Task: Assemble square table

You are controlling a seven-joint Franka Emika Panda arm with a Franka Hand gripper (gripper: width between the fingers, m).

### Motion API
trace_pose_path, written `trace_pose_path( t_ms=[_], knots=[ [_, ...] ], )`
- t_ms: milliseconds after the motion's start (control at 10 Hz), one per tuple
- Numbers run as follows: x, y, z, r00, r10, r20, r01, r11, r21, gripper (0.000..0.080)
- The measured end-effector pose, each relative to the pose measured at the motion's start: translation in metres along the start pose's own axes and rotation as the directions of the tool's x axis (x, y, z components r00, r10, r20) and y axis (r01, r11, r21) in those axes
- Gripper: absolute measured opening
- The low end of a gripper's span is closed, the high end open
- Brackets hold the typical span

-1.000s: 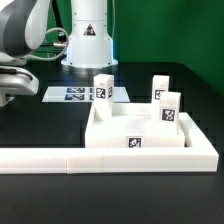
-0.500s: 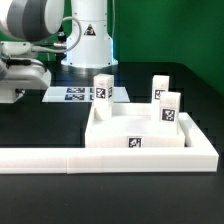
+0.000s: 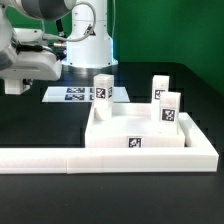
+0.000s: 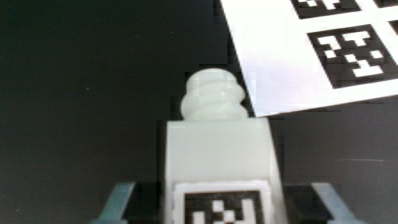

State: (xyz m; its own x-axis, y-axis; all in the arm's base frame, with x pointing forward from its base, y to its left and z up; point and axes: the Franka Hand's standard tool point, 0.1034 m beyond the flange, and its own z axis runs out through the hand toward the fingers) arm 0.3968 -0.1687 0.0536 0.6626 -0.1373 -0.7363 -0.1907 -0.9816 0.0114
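Leg (image 4: 221, 150) between hand's (image 4: 221, 198) fingers

Black table (image 3: 30, 125): marker board (image 3: 72, 95) flat, tabletop (image 3: 140, 140) w/ upright legs (image 3: 103, 88), border bar (image 3: 60, 160) at front.

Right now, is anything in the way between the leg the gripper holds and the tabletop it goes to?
Nothing tall. The gripper holds the leg at the exterior view's left; only the flat marker board lies between it and the tabletop. The nearest standing leg on the tabletop may need steering around.
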Motion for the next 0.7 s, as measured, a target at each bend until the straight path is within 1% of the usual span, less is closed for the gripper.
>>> trace_pose_path(
  t_ms=[100,300,400,500,600,700],
  knots=[
    [0.01,0.002,-0.003,0.997,-0.002,-0.079,0.001,1.0,-0.012,0.0284],
    [0.011,-0.001,-0.006,0.98,-0.007,-0.197,0.004,1.0,-0.014,0.0284],
    [0.01,-0.007,-0.012,0.973,-0.011,-0.232,0.008,1.0,-0.012,0.0284],
    [0.013,-0.014,-0.021,0.956,-0.014,-0.294,0.012,1.0,-0.008,0.0284],
    [0.01,-0.022,-0.03,0.941,-0.023,-0.339,0.022,1.0,-0.007,0.0284],
    [0.011,-0.029,-0.043,0.912,-0.028,-0.409,0.028,1.0,-0.005,0.0284]
  ],
)
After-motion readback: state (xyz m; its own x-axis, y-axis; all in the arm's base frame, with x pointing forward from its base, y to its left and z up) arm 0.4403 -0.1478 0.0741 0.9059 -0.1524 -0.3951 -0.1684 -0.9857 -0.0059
